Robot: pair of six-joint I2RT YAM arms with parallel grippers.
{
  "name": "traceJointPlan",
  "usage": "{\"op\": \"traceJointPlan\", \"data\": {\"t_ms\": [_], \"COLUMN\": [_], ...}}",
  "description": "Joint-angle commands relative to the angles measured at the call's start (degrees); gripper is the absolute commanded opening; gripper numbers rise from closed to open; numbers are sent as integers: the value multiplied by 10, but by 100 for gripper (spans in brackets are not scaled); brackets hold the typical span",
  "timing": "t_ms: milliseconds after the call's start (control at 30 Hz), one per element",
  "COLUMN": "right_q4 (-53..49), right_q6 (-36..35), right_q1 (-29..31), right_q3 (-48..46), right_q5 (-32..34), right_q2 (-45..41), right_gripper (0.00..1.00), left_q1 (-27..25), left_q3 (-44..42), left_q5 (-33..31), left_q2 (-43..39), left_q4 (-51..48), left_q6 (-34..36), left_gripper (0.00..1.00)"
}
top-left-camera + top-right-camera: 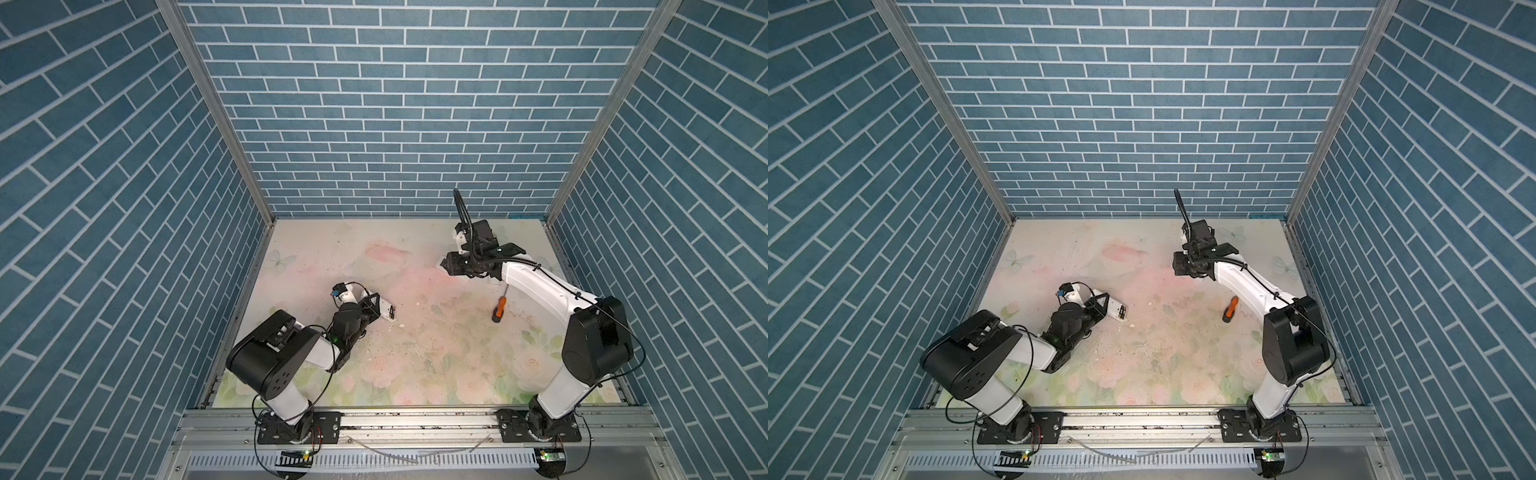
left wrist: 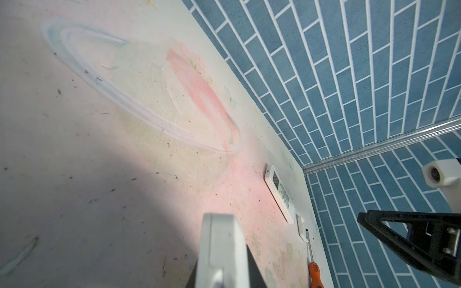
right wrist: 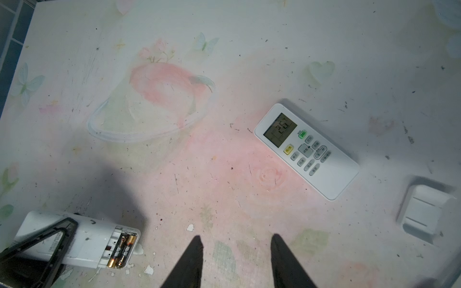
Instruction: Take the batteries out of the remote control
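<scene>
My left hand [image 1: 372,306] is clamped on the white remote control [image 1: 388,312] just left of the middle of the desk [image 1: 419,374]. In the right wrist view its end compartment is uncovered, with two black, gold-ended batteries [image 3: 123,250] seated side by side inside. My right hand [image 3: 235,240] hangs over the far right part of the desk, spread apart and empty, near an air-conditioner remote [image 3: 306,150] lying face up beside a loose white cover [image 3: 424,212]; an orange-handled screwdriver [image 1: 498,309] lies toward the right edge.
</scene>
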Motion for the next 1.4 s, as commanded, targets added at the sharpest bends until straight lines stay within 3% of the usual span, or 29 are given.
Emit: {"op": "traceJointPlan", "data": {"t_ms": [0,200,467,1000,1367], "right_q4": [5,6,9,11,17], "right_q6": [14,12,16,21,24], "right_q1": [3,4,4,4,8], "right_q3": [-15,-13,-12,-15,-21], "right_q5": [-2,0,-2,-6,-6], "right_q2": [-20,-22,-21,-25,-30], "right_gripper": [46,46,46,46,46], "left_q1": [-4,-6,-6,-6,-6], "left_q3": [-5,-11,-18,-33,-28], "left_q5": [-5,-7,-5,1,7], "left_q2": [12,21,19,41,14], "left_q4": [38,50,45,62,-31], "left_q6": [9,6,7,6,30], "left_gripper": [6,10,23,33,43]}}
